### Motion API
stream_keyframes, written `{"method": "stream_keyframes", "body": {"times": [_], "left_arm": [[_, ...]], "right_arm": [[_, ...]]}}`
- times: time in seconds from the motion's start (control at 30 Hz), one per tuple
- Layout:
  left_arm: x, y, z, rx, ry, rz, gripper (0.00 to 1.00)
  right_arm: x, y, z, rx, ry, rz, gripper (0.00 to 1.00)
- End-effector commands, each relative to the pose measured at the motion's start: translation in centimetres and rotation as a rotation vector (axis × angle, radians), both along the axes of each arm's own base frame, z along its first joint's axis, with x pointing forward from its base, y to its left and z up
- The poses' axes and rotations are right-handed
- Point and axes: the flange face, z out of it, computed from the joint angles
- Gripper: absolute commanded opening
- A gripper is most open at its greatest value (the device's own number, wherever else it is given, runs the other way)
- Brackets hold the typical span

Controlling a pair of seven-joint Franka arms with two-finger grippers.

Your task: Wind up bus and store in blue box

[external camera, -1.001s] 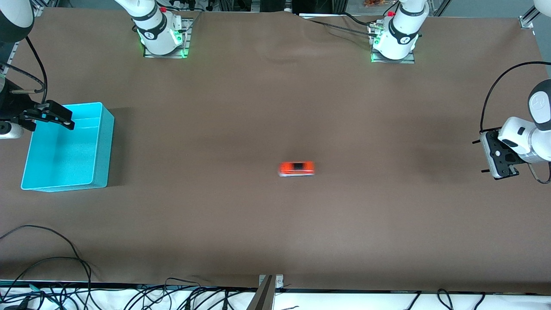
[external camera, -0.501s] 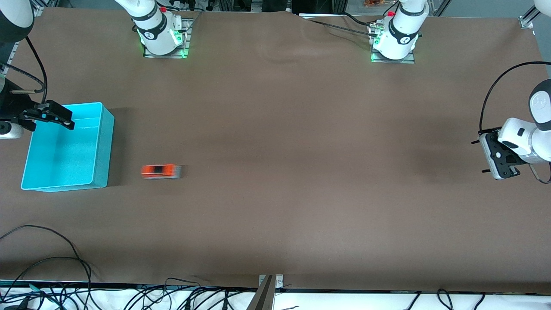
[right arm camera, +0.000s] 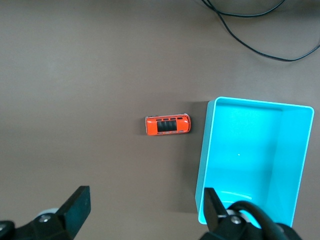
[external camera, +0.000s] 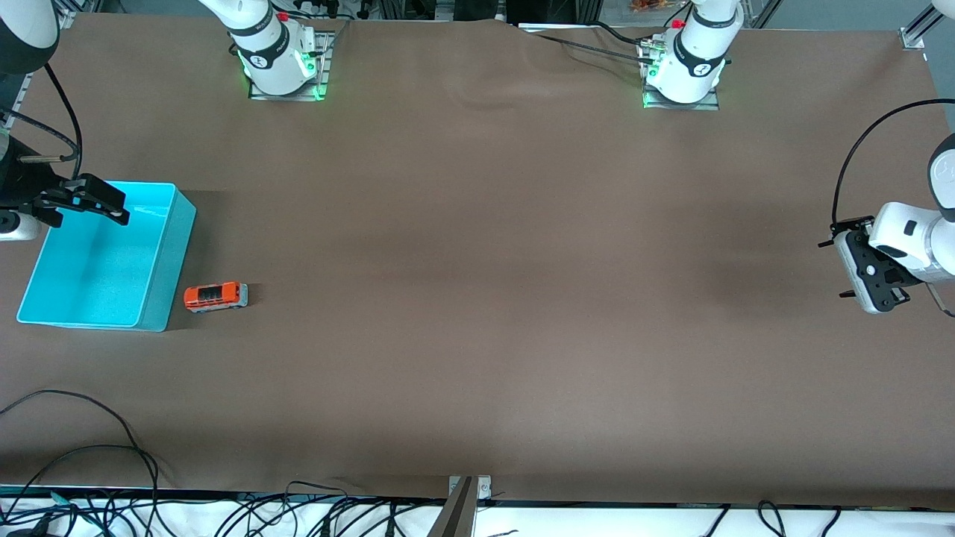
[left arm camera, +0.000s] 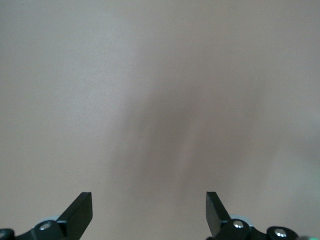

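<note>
Brown cloth covers your table [external camera: 477, 298] from end to end. Your right hand [external camera: 93, 203] hangs with fingers spread above the blue box [external camera: 45, 287], over the wall farthest from the front camera. Your bus [external camera: 215, 296] sits on the cloth just beside the box's long wall, outside it. Your left hand [external camera: 865, 270] waits with fingers spread over bare cloth at the left arm's end, well apart from both.

Bus [external camera: 215, 296] rolled from table centre toward right arm's end, now stopped just beside blue box [external camera: 160, 253]; box itself nudged slightly askew, shifted outward.
</note>
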Motion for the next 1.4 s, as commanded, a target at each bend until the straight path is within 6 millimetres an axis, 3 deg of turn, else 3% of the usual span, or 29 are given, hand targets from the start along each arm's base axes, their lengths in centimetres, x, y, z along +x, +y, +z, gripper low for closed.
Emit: {"method": "stream_keyframes", "body": {"times": [0.0, 0.43, 0.57, 0.73, 0.87, 1.1, 1.3, 1.37], "left_arm": [[0.3, 0.0, 2.6, 0.022, 0.009, 0.051, 1.0], [0.2, -2.4, 6.6, -0.003, 0.054, 0.264, 1.0], [-0.6, -5.7, 9.7, 0.032, 0.018, 0.283, 1.0], [-2.1, -7.9, 13.4, 0.061, -0.016, 0.344, 1.0], [-3.0, -9.3, 15.6, 0.096, -0.058, 0.451, 1.0], [-4.1, -10.2, 17.9, 0.079, -0.073, 0.741, 1.0], [-7.1, -13.0, 18.3, 0.08, -0.097, 0.941, 1.0], [-8.0, -13.1, 18.0, 0.068, -0.123, 0.974, 1.0]], "right_arm": [[0.3, 0.1, 0.5, 0.006, -0.007, -0.011, 1.0], [0.3, 0.1, 0.5, 0.006, -0.007, -0.011, 1.0], [0.3, 0.1, 0.5, 0.006, -0.006, -0.013, 1.0], [0.3, 2.3, 0.7, -0.003, -0.009, 0.002, 1.0], [0.1, 2.6, 0.7, -0.006, -0.005, -0.003, 1.0], [-0.1, 2.4, 0.8, -0.006, 0.0, 0.008, 1.0], [-0.1, 2.4, 0.5, -0.004, 0.017, 0.006, 1.0], [-0.1, 2.5, 0.2, -0.002, 0.021, 0.006, 1.0]]}}
